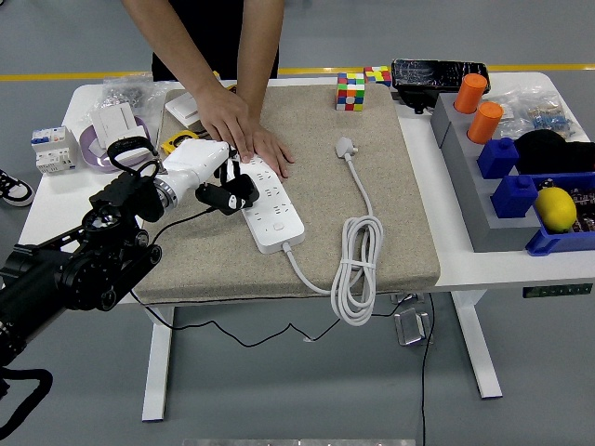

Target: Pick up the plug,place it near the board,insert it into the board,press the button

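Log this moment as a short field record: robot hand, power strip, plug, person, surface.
left robot hand: over the left edge of the power strip, dark fingers nearly closed
right robot hand: not in view
power strip: white, lying diagonally on the beige mat
white plug: on the mat, free, right of the strip, its cable coiled at the mat's near edge
person's hands: pressed flat on the strip's far end
beige mat: covers the white table's middle
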Tool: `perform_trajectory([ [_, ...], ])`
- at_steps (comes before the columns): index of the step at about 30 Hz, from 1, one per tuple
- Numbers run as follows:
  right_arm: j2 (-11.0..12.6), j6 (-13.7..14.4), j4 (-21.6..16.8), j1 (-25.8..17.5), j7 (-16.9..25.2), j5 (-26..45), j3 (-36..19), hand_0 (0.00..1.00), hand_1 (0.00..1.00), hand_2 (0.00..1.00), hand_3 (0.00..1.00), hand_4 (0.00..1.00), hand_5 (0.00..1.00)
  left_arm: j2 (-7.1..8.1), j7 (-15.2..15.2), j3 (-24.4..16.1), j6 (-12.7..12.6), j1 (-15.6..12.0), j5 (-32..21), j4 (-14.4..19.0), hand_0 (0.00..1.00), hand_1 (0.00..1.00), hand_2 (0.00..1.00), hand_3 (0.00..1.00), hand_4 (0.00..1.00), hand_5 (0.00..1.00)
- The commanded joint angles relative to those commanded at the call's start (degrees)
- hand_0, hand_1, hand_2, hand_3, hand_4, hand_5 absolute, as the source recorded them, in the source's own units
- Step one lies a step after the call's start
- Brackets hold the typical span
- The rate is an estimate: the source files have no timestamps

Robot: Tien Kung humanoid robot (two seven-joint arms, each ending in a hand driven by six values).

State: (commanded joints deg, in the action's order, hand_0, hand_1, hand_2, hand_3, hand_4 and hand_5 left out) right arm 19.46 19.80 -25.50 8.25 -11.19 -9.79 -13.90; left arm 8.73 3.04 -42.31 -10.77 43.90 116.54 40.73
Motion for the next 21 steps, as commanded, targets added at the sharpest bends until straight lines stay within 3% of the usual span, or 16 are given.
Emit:
perform_trajectory([
  [21, -0.11, 0.02, 0.06, 0.28, 0.05, 0.15, -0.19, 0.895, 0.81, 0.78, 0.816, 0.998, 0.998, -0.37, 0.16, 1.44, -0.03, 0.69, 0.32, -1.59, 0.429, 0.455, 0.332, 0.341, 0.566, 0.145],
])
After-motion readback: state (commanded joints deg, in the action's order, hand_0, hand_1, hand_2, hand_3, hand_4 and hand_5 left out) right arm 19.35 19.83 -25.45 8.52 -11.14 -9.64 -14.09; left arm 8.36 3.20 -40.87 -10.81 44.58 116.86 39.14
